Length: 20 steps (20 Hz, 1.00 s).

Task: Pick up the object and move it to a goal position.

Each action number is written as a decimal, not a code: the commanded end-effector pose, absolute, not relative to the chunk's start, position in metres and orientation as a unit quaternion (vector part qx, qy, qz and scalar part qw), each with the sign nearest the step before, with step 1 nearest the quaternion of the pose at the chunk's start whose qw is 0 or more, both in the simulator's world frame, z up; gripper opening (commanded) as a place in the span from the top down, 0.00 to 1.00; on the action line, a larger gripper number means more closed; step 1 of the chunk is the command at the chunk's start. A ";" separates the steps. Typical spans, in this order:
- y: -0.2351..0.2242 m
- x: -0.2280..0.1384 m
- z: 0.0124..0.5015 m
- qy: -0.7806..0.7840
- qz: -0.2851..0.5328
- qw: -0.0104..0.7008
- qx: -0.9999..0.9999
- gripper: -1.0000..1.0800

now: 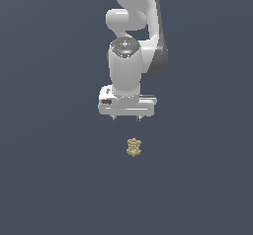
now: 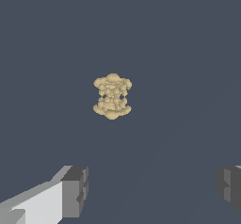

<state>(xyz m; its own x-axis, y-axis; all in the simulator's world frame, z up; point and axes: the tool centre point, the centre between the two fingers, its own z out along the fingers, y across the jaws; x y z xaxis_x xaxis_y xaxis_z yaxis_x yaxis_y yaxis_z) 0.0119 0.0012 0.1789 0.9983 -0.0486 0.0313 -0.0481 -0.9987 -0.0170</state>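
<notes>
The white gripper [image 1: 126,118] points straight down and its jaws stand wide apart with nothing between them; in the wrist view the two grey fingers [image 2: 75,190] are far from each other. The object [image 1: 134,147], a small tan-gold lumpy figurine, lies on the flat dark grey surface [image 1: 54,179] below the gripper, apart from the fingertips and touching neither.

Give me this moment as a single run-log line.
phase: pre-grasp | gripper: open, holding nothing | tan-gold object: on the surface, apart from gripper, lower in exterior view | fingers: spread wider than object | goal: not visible
</notes>
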 end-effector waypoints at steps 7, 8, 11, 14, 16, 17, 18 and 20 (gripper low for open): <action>0.007 0.018 0.183 0.028 -0.021 0.007 -0.999 0.04; 0.008 0.019 0.184 0.029 -0.022 0.007 -0.999 0.04; 0.009 0.020 0.187 0.030 -0.024 0.007 -0.999 0.04; 0.009 0.020 0.187 0.030 -0.024 0.007 -0.999 0.04; 0.009 0.021 0.185 0.030 -0.023 0.007 -0.999 0.04; 0.010 0.022 0.184 0.030 -0.023 0.007 -0.999 0.04; 0.010 0.023 0.182 0.030 -0.023 0.007 -0.999 0.04; 0.012 0.027 0.178 0.031 -0.021 0.006 -0.999 0.04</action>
